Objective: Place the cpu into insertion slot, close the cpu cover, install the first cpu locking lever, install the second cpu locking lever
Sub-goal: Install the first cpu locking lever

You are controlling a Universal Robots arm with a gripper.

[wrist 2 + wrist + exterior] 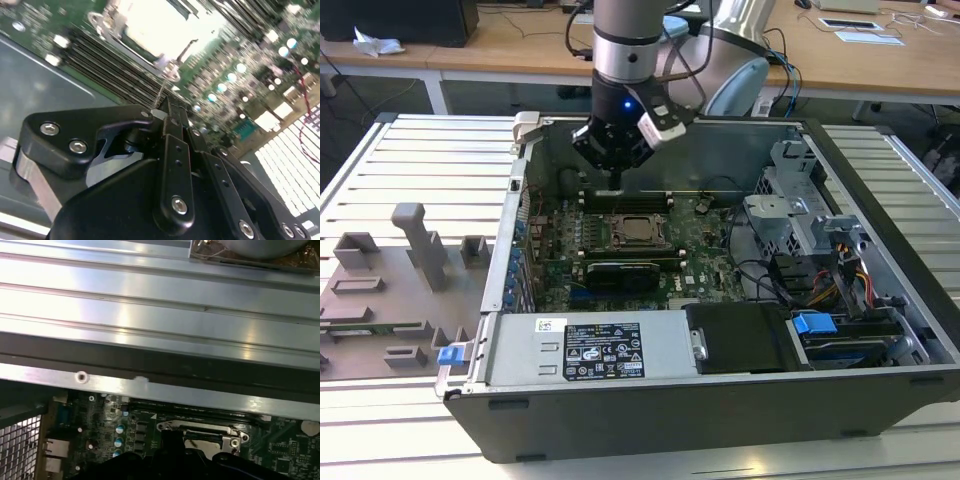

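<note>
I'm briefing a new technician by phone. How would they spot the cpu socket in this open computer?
Look inside the open computer case, at the green motherboard on its floor. Near its middle, below the end effector, sits the insertion slot: square and metal-framed, unlike the long black memory slots flanking it.

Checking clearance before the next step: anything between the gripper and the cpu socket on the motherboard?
Nothing visible. In the exterior view the gripper hangs inside the open case, over the memory slots just behind the cpu socket. The socket's top is uncovered, with only open air between it and the gripper. The second wrist view shows the fingertips closed together.
</note>
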